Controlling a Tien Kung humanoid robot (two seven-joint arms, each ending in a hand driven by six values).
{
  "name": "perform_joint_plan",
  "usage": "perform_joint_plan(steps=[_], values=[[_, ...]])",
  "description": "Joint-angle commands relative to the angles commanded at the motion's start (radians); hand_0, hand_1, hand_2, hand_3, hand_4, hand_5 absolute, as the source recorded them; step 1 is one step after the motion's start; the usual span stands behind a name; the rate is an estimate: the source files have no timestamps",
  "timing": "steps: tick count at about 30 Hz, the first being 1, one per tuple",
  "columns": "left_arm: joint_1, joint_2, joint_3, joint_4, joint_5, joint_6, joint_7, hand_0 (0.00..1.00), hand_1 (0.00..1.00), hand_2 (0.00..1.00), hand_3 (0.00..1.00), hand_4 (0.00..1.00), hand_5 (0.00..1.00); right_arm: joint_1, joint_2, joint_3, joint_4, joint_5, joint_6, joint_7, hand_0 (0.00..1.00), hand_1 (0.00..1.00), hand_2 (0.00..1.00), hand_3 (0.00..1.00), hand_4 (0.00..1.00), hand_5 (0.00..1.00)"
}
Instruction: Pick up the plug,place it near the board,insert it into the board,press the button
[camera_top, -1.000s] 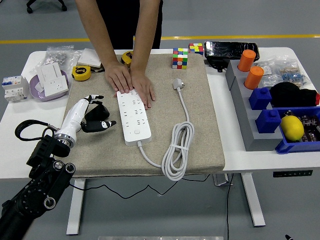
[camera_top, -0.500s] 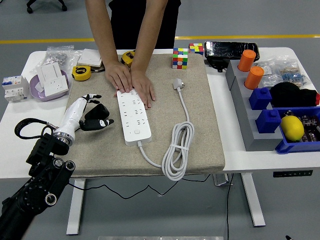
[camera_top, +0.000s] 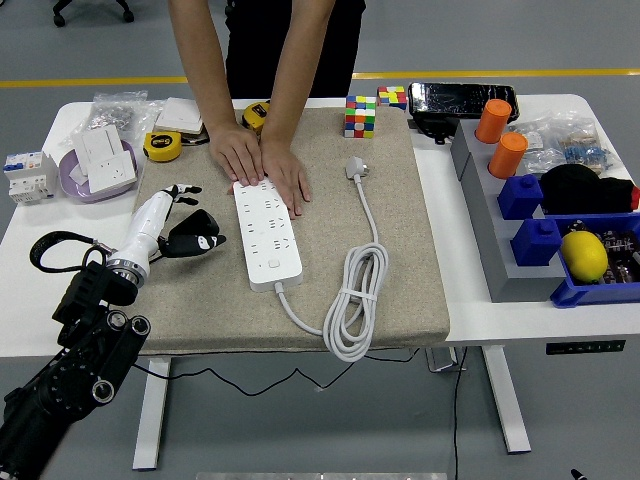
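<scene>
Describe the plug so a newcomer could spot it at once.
Start at the beige mat covering the middle of the white table. Right of the white power strip held by a person's hands, a white cable lies coiled; follow it toward the far edge. The plug is the small white block ending it, just below the colourful cube.

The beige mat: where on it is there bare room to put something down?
Free: the mat's right strip beside the cord, and the near-left corner below the robot's left hand. Crowded: the middle, with the power strip, the person's hands and the plug.
</scene>
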Motion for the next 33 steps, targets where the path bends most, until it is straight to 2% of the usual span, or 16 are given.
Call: perform_joint_plan(steps=[1, 6, 7, 12, 13, 18, 19, 24, 25, 30, 31, 33], values=[[-0.003, 0.0, -0.001, 0.01, 0.005, 0.002, 0.0, 0.901, 0.861, 0.719, 0.775, 0.998, 0.182, 0.0, 0.0, -0.001, 0.0, 0.0, 0.0, 0.0, 0.826, 0.758, 0.749, 0.781, 0.998, 0.975], [-0.015, 0.0, -0.008, 0.047, 0.025, 0.012, 0.001, 0.901, 0.861, 0.719, 0.775, 0.998, 0.182, -0.001, 0.0, -0.001, 0.0, -0.002, 0.001, 0.0, 0.826, 0.758, 0.749, 0.781, 0.998, 0.975], [-0.015, 0.0, -0.008, 0.049, 0.03, 0.013, 0.002, 0.893, 0.804, 0.623, 0.675, 0.998, 0.169, 0.0, 0.0, -0.002, 0.0, -0.001, 0.001, 0.0, 0.826, 0.759, 0.749, 0.781, 0.998, 0.975], [-0.017, 0.0, -0.009, 0.056, 0.043, 0.022, 0.006, 0.893, 0.804, 0.623, 0.675, 0.998, 0.169, -0.001, 0.0, -0.003, 0.0, -0.002, 0.001, 0.0, 0.826, 0.759, 0.749, 0.781, 0.998, 0.975], [-0.018, 0.0, -0.009, 0.056, 0.047, 0.025, 0.007, 0.856, 0.765, 0.511, 0.51, 0.837, 0.093, 0.0, 0.0, -0.002, 0.0, -0.003, 0.001, 0.0, 0.826, 0.759, 0.749, 0.78, 0.998, 0.975], [-0.02, 0.0, -0.007, 0.059, 0.058, 0.036, 0.008, 0.856, 0.765, 0.511, 0.51, 0.837, 0.093, 0.0, -0.001, -0.003, 0.0, -0.002, 0.001, 0.0, 0.826, 0.759, 0.749, 0.78, 0.998, 0.975], [-0.021, 0.0, -0.007, 0.059, 0.059, 0.037, 0.008, 0.826, 0.742, 0.483, 0.45, 0.653, 0.121, 0.0, -0.001, -0.004, 0.0, -0.001, 0.001, 0.0, 0.826, 0.759, 0.749, 0.78, 0.998, 0.975], [-0.027, 0.0, -0.009, 0.069, 0.079, 0.04, 0.01, 0.826, 0.742, 0.483, 0.45, 0.653, 0.121, 0.001, 0.0, -0.004, 0.0, 0.0, 0.001, 0.0, 0.826, 0.759, 0.749, 0.78, 0.998, 0.975], [-0.029, 0.0, -0.009, 0.074, 0.082, 0.041, 0.01, 0.813, 0.735, 0.479, 0.439, 0.596, 0.107, 0.001, 0.0, -0.004, 0.0, 0.0, 0.001, 0.0, 0.826, 0.759, 0.749, 0.78, 0.998, 0.976], [-0.031, 0.0, -0.009, 0.077, 0.084, 0.047, 0.008, 0.813, 0.735, 0.479, 0.439, 0.596, 0.107, 0.001, -0.001, -0.002, 0.0, 0.001, 0.0, 0.0, 0.826, 0.759, 0.749, 0.78, 0.998, 0.976], [-0.032, 0.0, -0.009, 0.076, 0.084, 0.047, 0.008, 0.798, 0.705, 0.461, 0.428, 0.539, 0.061, 0.001, -0.001, -0.002, 0.0, 0.001, 0.0, 0.0, 0.826, 0.759, 0.749, 0.78, 0.998, 0.976], [-0.033, 0.0, -0.006, 0.071, 0.082, 0.048, 0.009, 0.798, 0.705, 0.461, 0.428, 0.539, 0.061, 0.002, -0.001, -0.002, 0.0, 0.002, 0.0, 0.0, 0.826, 0.759, 0.749, 0.78, 0.998, 0.976]])
